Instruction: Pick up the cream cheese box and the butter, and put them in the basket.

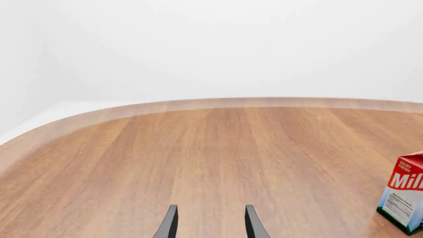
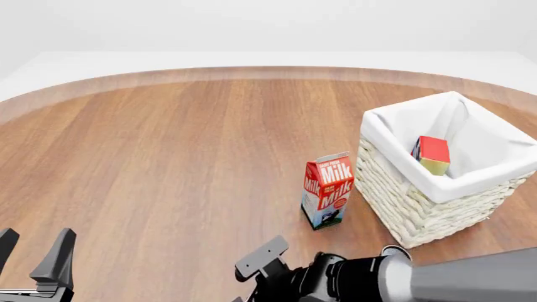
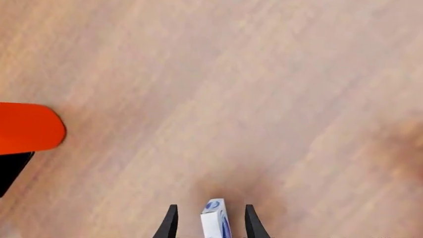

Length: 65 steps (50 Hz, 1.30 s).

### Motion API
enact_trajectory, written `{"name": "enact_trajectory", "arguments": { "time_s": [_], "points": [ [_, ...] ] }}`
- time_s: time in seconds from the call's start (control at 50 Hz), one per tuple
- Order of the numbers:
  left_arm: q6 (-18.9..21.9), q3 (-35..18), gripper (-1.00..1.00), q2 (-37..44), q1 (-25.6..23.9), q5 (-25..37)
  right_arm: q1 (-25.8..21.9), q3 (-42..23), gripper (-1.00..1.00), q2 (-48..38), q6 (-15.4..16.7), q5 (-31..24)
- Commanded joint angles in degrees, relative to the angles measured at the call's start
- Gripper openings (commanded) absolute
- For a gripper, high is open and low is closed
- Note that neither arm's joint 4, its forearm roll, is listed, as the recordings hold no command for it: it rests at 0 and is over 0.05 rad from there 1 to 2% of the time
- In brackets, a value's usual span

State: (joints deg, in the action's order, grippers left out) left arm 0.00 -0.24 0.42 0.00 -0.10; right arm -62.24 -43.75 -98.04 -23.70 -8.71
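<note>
The cream-white wicker basket (image 2: 419,201) stands at the right of the front view. Inside it leans the butter (image 2: 432,154), showing a red face and a yellowish side. The cream cheese box (image 3: 215,223), small, white and blue, shows only in the right wrist view. It sits between the fingers of my right gripper (image 3: 210,208), with a gap on each side, so that gripper is open around it. In the front view the right arm hides the box. My left gripper (image 2: 34,248) is open and empty at the near left, low over the table.
A red-and-white Milk carton (image 2: 327,189) stands upright just left of the basket, also showing as the carton (image 1: 403,198) in the left wrist view. An orange-red rounded shape (image 3: 26,128) enters the right wrist view; I cannot tell what it is. The wooden table (image 2: 168,157) has a curved far edge.
</note>
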Motion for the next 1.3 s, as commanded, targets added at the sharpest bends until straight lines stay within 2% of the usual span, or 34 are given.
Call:
{"name": "enact_trajectory", "arguments": {
  "time_s": [0.02, 0.72, 1.06, 1.08, 1.3],
  "points": [
    [0.0, 0.0, 1.0, 0.0, 0.0, 0.0, -0.48, 0.47, 1.0, -0.4, -0.69, 0.38],
    [0.0, 0.0, 1.0, 0.0, 0.0, 0.0, -1.63, 2.51, 1.0, -3.38, -3.07, 3.72],
    [0.0, 0.0, 1.0, 0.0, 0.0, 0.0, -0.96, 2.52, 1.0, -2.64, -2.71, 2.89],
    [0.0, 0.0, 1.0, 0.0, 0.0, 0.0, -0.64, 2.62, -1.0, -2.72, -2.52, 2.97],
    [0.0, 0.0, 1.0, 0.0, 0.0, 0.0, -0.07, 2.43, -1.0, -2.43, -2.02, 2.76]
  ]
}}
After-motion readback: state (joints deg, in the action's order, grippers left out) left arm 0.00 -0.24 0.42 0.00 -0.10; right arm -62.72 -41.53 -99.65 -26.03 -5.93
